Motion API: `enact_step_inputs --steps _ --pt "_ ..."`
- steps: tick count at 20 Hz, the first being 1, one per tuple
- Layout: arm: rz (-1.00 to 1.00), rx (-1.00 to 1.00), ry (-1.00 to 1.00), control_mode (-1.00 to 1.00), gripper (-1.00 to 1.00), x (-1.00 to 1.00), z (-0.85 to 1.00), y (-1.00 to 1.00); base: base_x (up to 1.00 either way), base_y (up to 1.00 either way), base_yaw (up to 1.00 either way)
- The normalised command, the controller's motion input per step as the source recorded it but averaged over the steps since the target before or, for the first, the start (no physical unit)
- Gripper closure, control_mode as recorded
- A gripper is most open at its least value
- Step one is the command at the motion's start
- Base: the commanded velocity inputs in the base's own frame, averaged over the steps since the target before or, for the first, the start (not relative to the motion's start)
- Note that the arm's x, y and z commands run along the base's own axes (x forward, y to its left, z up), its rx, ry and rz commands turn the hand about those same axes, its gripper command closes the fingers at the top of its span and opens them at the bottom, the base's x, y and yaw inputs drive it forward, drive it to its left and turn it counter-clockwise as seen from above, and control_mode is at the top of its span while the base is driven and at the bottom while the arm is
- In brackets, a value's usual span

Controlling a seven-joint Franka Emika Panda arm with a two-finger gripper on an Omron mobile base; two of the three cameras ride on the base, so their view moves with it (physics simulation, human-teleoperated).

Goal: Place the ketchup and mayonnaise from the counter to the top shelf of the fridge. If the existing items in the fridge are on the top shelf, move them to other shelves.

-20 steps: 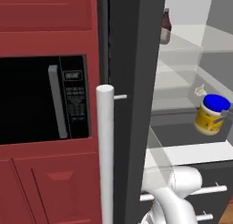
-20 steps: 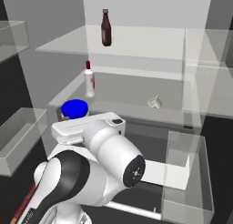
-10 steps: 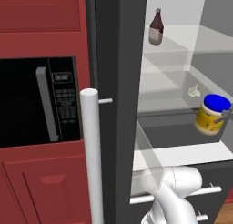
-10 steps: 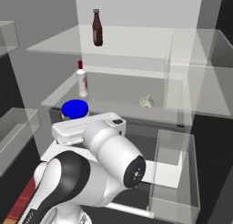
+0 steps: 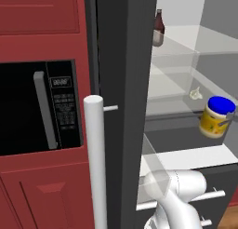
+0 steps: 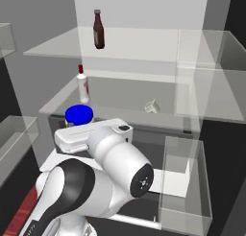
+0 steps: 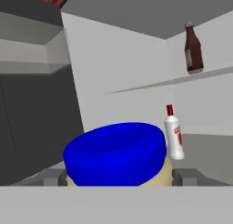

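The open fridge's glass top shelf (image 6: 144,50) carries only a dark brown glass bottle (image 6: 98,29) near its left front edge, with bare glass to its right. On the shelf below stand a white bottle with a red cap (image 6: 82,84) and a small pale object (image 6: 152,106), well apart. The claw (image 7: 122,176), spread wide, grips the blue-lidded yellow mayonnaise jar (image 5: 215,117) in front of the shelves.

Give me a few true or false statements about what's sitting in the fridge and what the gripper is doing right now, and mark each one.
1. A brown bottle stands upright on the top shelf. True.
2. The mayonnaise jar has a red lid. False: its lid is blue.
3. The gripper has its fingers on either side of the mayonnaise jar. True.
4. The white bottle with the red cap lies on its side. False: it stands upright.
5. The white bottle with the red cap shares the top shelf with the brown bottle. False: it stands one shelf lower.
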Motion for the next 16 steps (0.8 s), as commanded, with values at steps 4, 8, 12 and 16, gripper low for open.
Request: enact_step_inputs --steps 4,8,12,16 --pt "-0.16 0.0 -0.14 -1.0 1.0 0.16 0.81 -0.36 0.0 0.0 0.0" --pt "-0.17 0.0 -0.2 -1.0 1.0 0.21 0.99 -0.32 0.0 0.0 0.0" --pt "-0.16 0.0 -0.19 -1.0 1.0 0.59 1.0 -0.08 0.0 0.0 0.0" --pt "-0.1 0.0 -0.08 -1.0 1.0 0.89 0.85 0.0 0.0 0.0 0.0"
